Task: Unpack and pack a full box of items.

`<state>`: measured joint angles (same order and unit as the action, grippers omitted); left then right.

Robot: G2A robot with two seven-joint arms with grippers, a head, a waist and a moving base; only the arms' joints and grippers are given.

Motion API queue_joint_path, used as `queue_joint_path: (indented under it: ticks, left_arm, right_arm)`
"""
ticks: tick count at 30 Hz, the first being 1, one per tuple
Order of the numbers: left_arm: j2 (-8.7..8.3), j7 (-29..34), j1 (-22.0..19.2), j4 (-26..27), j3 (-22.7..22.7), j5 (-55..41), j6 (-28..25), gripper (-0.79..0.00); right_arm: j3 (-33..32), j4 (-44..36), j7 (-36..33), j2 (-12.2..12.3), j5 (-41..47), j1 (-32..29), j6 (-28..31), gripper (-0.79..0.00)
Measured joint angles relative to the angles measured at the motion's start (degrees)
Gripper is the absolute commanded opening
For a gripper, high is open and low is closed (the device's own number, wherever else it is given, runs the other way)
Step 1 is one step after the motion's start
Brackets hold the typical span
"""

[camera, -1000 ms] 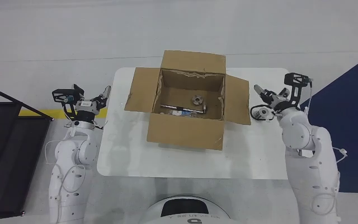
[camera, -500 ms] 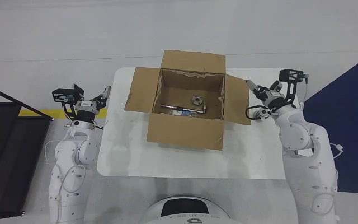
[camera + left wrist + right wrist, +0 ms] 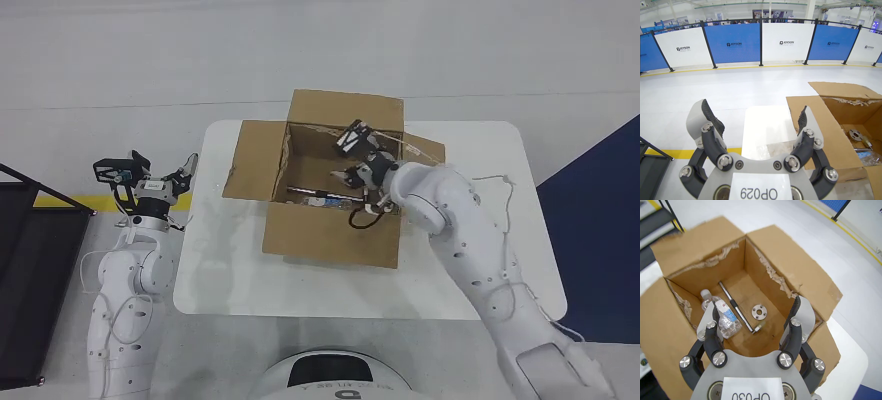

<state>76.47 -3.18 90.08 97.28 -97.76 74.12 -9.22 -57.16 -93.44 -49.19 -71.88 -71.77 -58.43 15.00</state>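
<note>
An open cardboard box (image 3: pixel 330 240) stands on the white table (image 3: pixel 460 280) with its flaps spread. On its floor lie a clear plastic bottle (image 3: pixel 726 317), a metal rod with a dark grip (image 3: pixel 736 308) and a round metal flange (image 3: pixel 759 312). My right gripper (image 3: pixel 755 303) hangs open over the box's mouth, empty, above these items; the top view has it (image 3: pixel 352 180) inside the box's outline. My left gripper (image 3: pixel 755 111) stands open and empty off the table's left edge, apart from the box (image 3: pixel 844 117).
Torn paper tape lines the box's rims (image 3: pixel 772 273). A dark rack (image 3: pixel 25 260) stands on the floor left of the table. Blue and white fence panels (image 3: pixel 761 43) close the room behind. Bare table lies in front of the box; a round metal part stands on the table right of it.
My right arm swung in from the table's right side, past the box's right flap, to above the box's inside. The left arm kept still.
</note>
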Motion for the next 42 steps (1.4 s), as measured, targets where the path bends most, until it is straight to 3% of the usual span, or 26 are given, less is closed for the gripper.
queue_joint_path:
  ticks: [4, 7, 12, 17, 19, 23, 42]
  left_arm:
    - [0.0, 0.0, 0.0, 0.0, 0.0, 0.0, 0.0, 0.0]
    - [0.0, 0.0, 0.0, 0.0, 0.0, 0.0, 0.0, 0.0]
    - [0.0, 0.0, 0.0, 0.0, 0.0, 0.0, 0.0, 0.0]
    - [0.0, 0.0, 0.0, 0.0, 0.0, 0.0, 0.0, 0.0]
    - [0.0, 0.0, 0.0, 0.0, 0.0, 0.0, 0.0, 0.0]
    - [0.0, 0.0, 0.0, 0.0, 0.0, 0.0, 0.0, 0.0]
    - [0.0, 0.0, 0.0, 0.0, 0.0, 0.0, 0.0, 0.0]
  right_arm:
    - [7.6, 8.7, -2.2, -2.2, -0.8, 5.6, -2.3, -0.194]
    - [11.4, 14.2, -2.7, -3.7, -1.2, 8.5, -4.2, -0.172]
    - [15.6, 23.1, -2.8, -5.9, -2.5, 12.0, -7.5, -0.225]
    - [18.1, 30.5, -2.0, -8.2, -1.2, 14.9, -9.6, -0.212]
    - [18.6, 32.6, -1.6, -8.8, -0.5, 15.7, -9.7, -0.246]
    - [20.1, 37.5, -1.3, -10.5, 0.1, 17.4, -10.7, -0.394]
    - [25.2, 53.2, -0.8, -17.6, -0.9, 23.2, -16.3, -0.409]
